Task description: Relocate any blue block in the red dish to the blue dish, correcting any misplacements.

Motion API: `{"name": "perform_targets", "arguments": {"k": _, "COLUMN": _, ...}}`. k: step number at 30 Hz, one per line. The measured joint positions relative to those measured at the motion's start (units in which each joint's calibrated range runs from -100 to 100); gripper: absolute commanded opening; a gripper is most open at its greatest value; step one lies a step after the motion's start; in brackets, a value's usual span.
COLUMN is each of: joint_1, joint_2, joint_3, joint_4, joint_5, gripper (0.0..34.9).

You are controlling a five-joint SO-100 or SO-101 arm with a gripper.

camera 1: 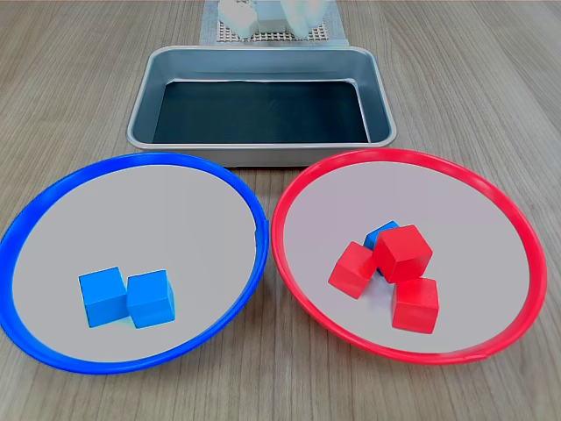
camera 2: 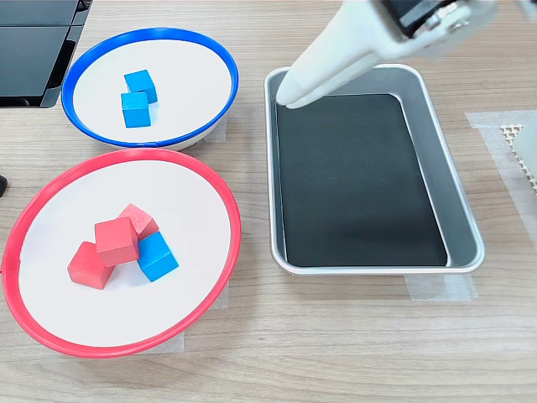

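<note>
- In the second exterior view the claw (camera 2: 289, 96) reaches down from the upper right as a long white tapering form, its tip hanging over the far-left corner of the metal tray (camera 2: 461, 210).
- Only one white finger shape is plainly seen, so I cannot tell whether the claw is spread or pressed together; nothing is seen in it.
- In the first exterior view only white parts of the arm's base (camera 1: 272, 17) show at the top edge, behind the tray (camera 1: 263, 61).
- The blue block (camera 2: 157, 256) lies in the red dish (camera 2: 33, 197), well down and to the left of the claw tip in the second exterior view.
- Three red cubes (camera 2: 117, 239) crowd that block: it touches them, and one red cube sits on top of the others, leaning over it. In the first exterior view the block (camera 1: 382, 233) is mostly hidden behind the raised red cube (camera 1: 403, 253).
- The blue dish (camera 2: 218, 59) sits to the left of the claw tip in the second exterior view, holding two other blue cubes (camera 2: 137, 99) that touch each other.
- The tray is between the claw and nothing else; its dark floor is bare.
</note>
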Motion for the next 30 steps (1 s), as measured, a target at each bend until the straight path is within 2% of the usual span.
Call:
{"name": "perform_targets", "arguments": {"k": 4, "joint_1": 1.2, "joint_2": 6.6, "joint_3": -3.1, "joint_4": -2.0, "joint_5": 4.9, "gripper": 2.3}}
{"name": "perform_targets", "arguments": {"k": 6, "joint_1": 1.5, "joint_2": 9.0, "joint_3": -4.3, "joint_4": -3.8, "joint_5": 5.6, "gripper": 1.4}}
{"name": "perform_targets", "arguments": {"k": 9, "joint_1": 1.3, "joint_2": 12.5, "joint_3": -8.0, "joint_4": -5.5, "joint_5": 5.6, "gripper": 2.5}}
{"name": "perform_targets", "arguments": {"k": 13, "joint_1": 0.0, "joint_2": 16.8, "joint_3": -14.2, "joint_4": -4.8, "joint_5": 2.7, "gripper": 4.6}}
{"name": "perform_targets", "arguments": {"k": 17, "joint_1": -1.3, "joint_2": 21.3, "joint_3": -19.4, "joint_4": -2.9, "joint_5": -0.9, "gripper": 4.8}}
{"name": "perform_targets", "arguments": {"k": 23, "joint_1": -2.8, "joint_2": 26.1, "joint_3": -20.6, "joint_4": -1.2, "joint_5": -5.1, "gripper": 2.0}}
{"name": "perform_targets", "arguments": {"k": 30, "joint_1": -1.3, "joint_2": 30.9, "joint_3": -21.0, "joint_4": -4.6, "joint_5": -10.2, "gripper": 1.6}}
